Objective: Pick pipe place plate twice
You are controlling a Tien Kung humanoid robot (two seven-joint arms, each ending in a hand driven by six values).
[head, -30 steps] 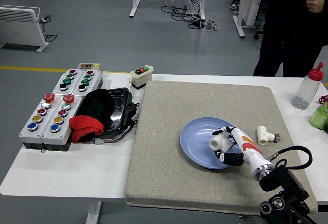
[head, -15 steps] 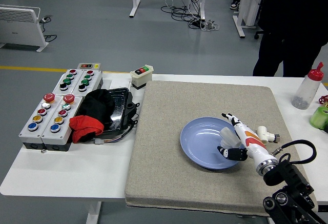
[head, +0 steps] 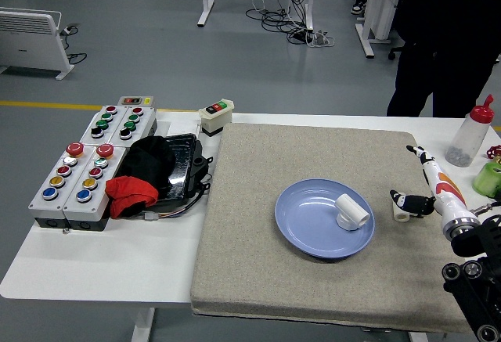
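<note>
- Pipe (head: 352, 213), a short white plastic elbow fitting with a smooth surface, lies on its side inside the plate (head: 301, 225), toward that dish's right part.
- The plate is round, shallow and pale blue with a smooth glossy face; it sits on a rectangular grey-beige mat (head: 258, 264) of coarse woven texture that covers much of the white worktop (head: 94, 268).
- A second white pipe fitting (head: 401, 205) rests on the mat just right of the plate, apart from its rim.
- The right hand (head: 427, 185) hovers over the mat's right edge beside that second fitting; its white, red-marked fingers (head: 418, 155) are stretched out, its black thumb tip is close to the fitting, and it holds nothing.
- Whether the thumb touches the second fitting cannot be told.
- Left of the mat stand grey boxy button panels (head: 74, 181) with round coloured caps, a small three-button box (head: 217, 115), and a black tray (head: 180, 171) holding black and red cloth (head: 131, 193).
- At the worktop's right end stand a clear bottle with a red cap (head: 470, 135) and a green object (head: 489, 176) cut off by the frame.
- A person in dark clothes (head: 446, 37) stands beyond the far right corner.
- Open mat surface lies on the near, far and left sides of the plate.
</note>
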